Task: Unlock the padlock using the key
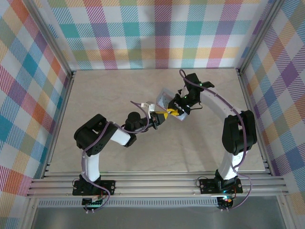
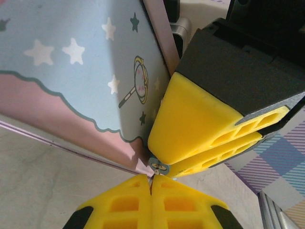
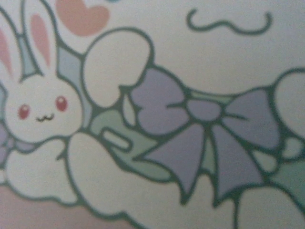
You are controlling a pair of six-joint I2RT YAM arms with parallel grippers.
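1. Left wrist view, nearest: the left gripper [image 2: 151, 186] has its yellow fingers pressed fully together on a thin metal sliver at their seam, judged to be the key [image 2: 152, 177].
2. Directly ahead of the key tip, touching or all but touching, is the padlock [image 2: 158, 165], of which a small round grey end shows. The key's long axis runs along the finger seam, straight at that end.
3. The right gripper [image 2: 167, 167] pinches that end, fingers nearly closed.
4. Beyond stands a pastel printed case [image 2: 71, 71], tilted, above the middle of the table [image 1: 119, 152].
5. Hidden: the keyway, the key blade, and the padlock's body and shackle. Whether the tip has entered cannot be told. In the right wrist view the case's rabbit-and-bow print is out of focus.
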